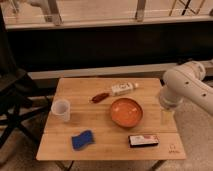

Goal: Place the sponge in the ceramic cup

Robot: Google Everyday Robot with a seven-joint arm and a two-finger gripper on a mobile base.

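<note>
The blue sponge (82, 140) lies flat on the wooden table (160, 152), near its front left. The white ceramic cup (61, 109) stands upright at the left side, a short way behind the sponge, and looks empty. My white arm (186, 87) reaches in from the right. Its end, with the gripper (166, 116), hangs over the table's right edge beside the orange bowl (126, 111). The gripper is open and holds nothing. It is far to the right of both sponge and cup.
A black-and-white box (143, 141) lies at the front right. A white tube (123, 88) and a reddish-brown item (99, 97) lie at the back middle. A dark office chair (12, 100) stands left of the table, with a low wall and railing behind.
</note>
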